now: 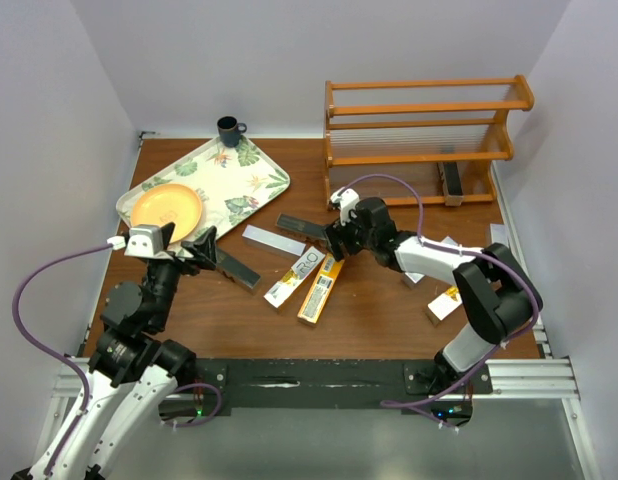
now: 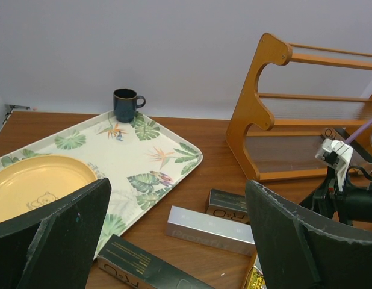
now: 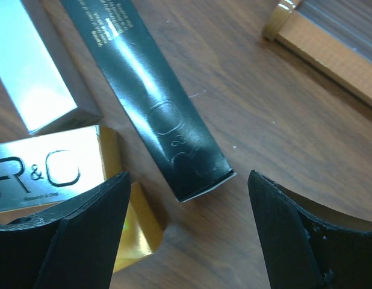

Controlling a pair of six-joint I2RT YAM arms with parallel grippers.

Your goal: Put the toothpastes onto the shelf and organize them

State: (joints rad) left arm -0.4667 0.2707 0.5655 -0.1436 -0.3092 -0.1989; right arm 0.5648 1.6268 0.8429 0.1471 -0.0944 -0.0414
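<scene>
Several toothpastes lie loose on the table. My right gripper [image 1: 332, 236] [image 3: 187, 180] is open and low over the end of a black toothpaste box [image 1: 303, 228] [image 3: 151, 102]; the box end sits between the fingers, and neither finger touches it. A silver box [image 1: 272, 240] [image 3: 28, 75], an R&O box [image 1: 294, 278] [image 3: 38, 176] and an orange-yellow box [image 1: 321, 288] lie close by. My left gripper [image 1: 196, 247] [image 2: 179, 186] is open above another black box [image 1: 235, 268] [image 2: 141, 265]. The wooden shelf [image 1: 429, 130] [image 2: 261, 120] stands at the back right, with one black box [image 1: 452, 180] on its bottom tier.
A leaf-patterned tray [image 1: 239, 180] [image 2: 162, 150] at the back left carries a yellow plate [image 1: 167, 208] [image 2: 35, 183]. A dark cup [image 1: 229, 130] [image 2: 127, 103] stands on the tray's back corner. More boxes [image 1: 444, 303] lie under my right arm. White walls close in the table.
</scene>
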